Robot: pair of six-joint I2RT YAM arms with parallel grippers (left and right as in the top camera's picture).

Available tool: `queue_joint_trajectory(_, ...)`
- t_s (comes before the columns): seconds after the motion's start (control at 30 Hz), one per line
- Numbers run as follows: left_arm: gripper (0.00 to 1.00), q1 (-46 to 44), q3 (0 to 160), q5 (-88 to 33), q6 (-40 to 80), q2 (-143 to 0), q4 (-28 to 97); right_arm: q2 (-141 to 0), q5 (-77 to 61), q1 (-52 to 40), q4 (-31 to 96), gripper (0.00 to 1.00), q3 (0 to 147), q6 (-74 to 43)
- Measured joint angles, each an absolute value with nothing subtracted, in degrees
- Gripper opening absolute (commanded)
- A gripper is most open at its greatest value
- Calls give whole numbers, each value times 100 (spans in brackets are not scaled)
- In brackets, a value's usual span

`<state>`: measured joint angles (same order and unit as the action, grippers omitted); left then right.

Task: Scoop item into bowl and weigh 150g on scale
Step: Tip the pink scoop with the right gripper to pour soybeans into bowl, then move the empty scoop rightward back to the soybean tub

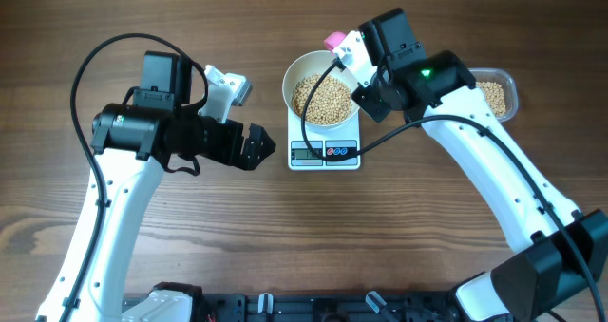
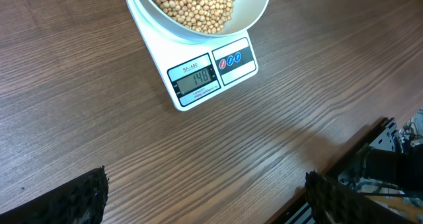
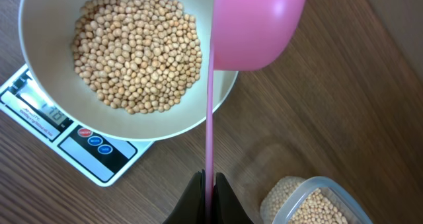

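Many beans [image 1: 323, 96] in bowl [image 1: 293, 79] on scale [image 2: 205, 75]; right gripper [image 3: 208, 179] tight around scoop [image 3: 258, 26], left gripper [image 1: 263, 147] agape.

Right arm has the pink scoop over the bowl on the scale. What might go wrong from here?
1. The scale seems to read just under target, so adding more than a few beans would likely overshoot.
2. The pink scoop hangs across the rim of the bowl; a brush could disturb the reading, or beans could fall onto the table.
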<state>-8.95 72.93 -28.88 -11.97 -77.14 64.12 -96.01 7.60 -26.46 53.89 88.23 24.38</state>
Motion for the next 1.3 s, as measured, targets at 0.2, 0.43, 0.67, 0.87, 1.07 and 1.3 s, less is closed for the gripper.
queue_joint_trajectory(0.2,100,-895,7293,-2888,-1197,-7714,6412,-9601,797,-2864,5391,4,8823,2443)
queue_joint_trajectory(0.43,100,-895,7293,-2888,-1197,-7714,6412,-9601,1100,-2969,5374,4,8823,2388)
queue_joint_trajectory(0.67,100,-895,7293,-2888,-1197,-7714,6412,-9601,709,-2873,5301,4,8823,1940)
queue_joint_trajectory(0.87,100,-895,7293,-2888,-1197,-7714,6412,-9601,268,-2731,5317,4,8823,1712)
queue_joint_trajectory(1.07,100,-895,7293,-2888,-1197,-7714,6410,-9598,132,-2733,5607,4,8823,1719)
queue_joint_trajectory(1.3,100,-895,7293,-2888,-1197,-7714,6412,-9598,14,-2694,5356,4,8823,1181)
